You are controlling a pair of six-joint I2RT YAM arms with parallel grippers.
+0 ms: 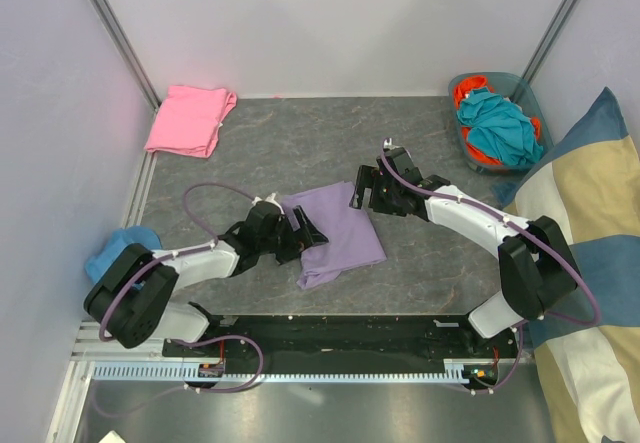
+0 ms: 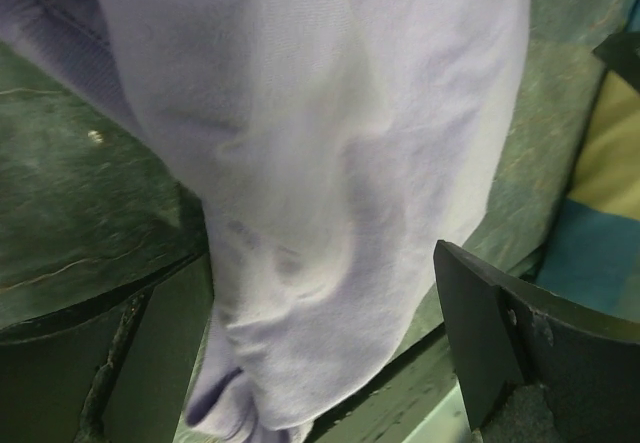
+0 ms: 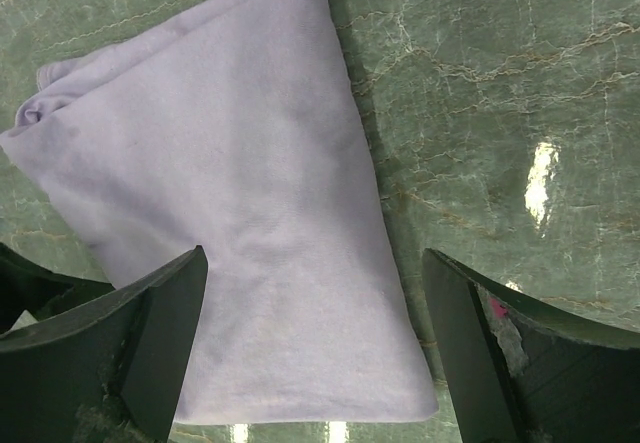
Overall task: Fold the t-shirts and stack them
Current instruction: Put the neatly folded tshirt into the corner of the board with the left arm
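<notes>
The lavender shirt (image 1: 338, 231) lies on the middle of the table (image 1: 300, 148), between the two arms. It is folded into a rough rectangle, flat along its right side and bunched at its near left corner. The pink shirt (image 1: 190, 120) lies folded at the far left corner, well apart from it. That spot looks like the base of the stack, so by my reading the lavender one has yet to be carried over and laid on top.

The left claw (image 1: 303, 231) sits low at the lavender shirt's left edge with its jaws spread as wide as they go. In its wrist view the cloth runs between the fingers without being pinched, so it grips nothing. The right claw (image 1: 372, 191) hangs over the shirt's far right corner, gaping just as wide and empty. Its camera looks straight down on the fold, which suits either a last smoothing or a pick-up from both sides.

Further out, a basket (image 1: 470, 88) of teal and orange cloth stands at the far right corner. A striped cushion (image 1: 590, 223) lies beside the table on the right, and a blue cloth (image 1: 118, 248) is by the left arm.
</notes>
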